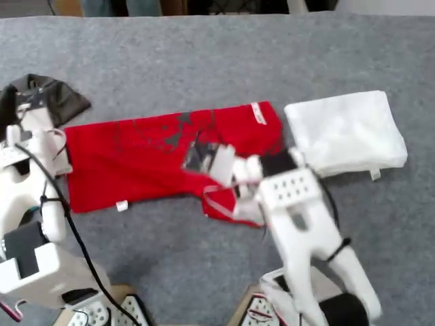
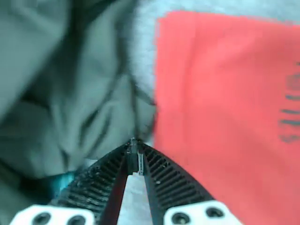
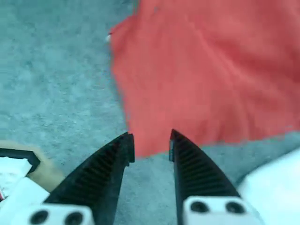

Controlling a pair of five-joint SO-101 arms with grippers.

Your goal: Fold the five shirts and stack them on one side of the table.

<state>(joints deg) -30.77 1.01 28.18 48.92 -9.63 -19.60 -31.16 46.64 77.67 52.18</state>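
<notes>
Lying just ahead of the right claw (image 3: 151, 140), whose jaws stand parted and empty at its near hem, the red shirt (image 1: 149, 159) runs crosswise. One end is near the folded white shirt (image 1: 345, 132). The other is beside the left claw (image 2: 135, 146), clenched on nothing, by a crumpled dark shirt (image 2: 70, 84). The red cloth lies flat, print up.

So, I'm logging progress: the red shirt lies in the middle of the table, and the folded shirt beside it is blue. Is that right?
Not quite. The folded shirt beside the red shirt is white, not blue, as the high view shows. The rest holds: the red one lies in the middle of the table.
</notes>
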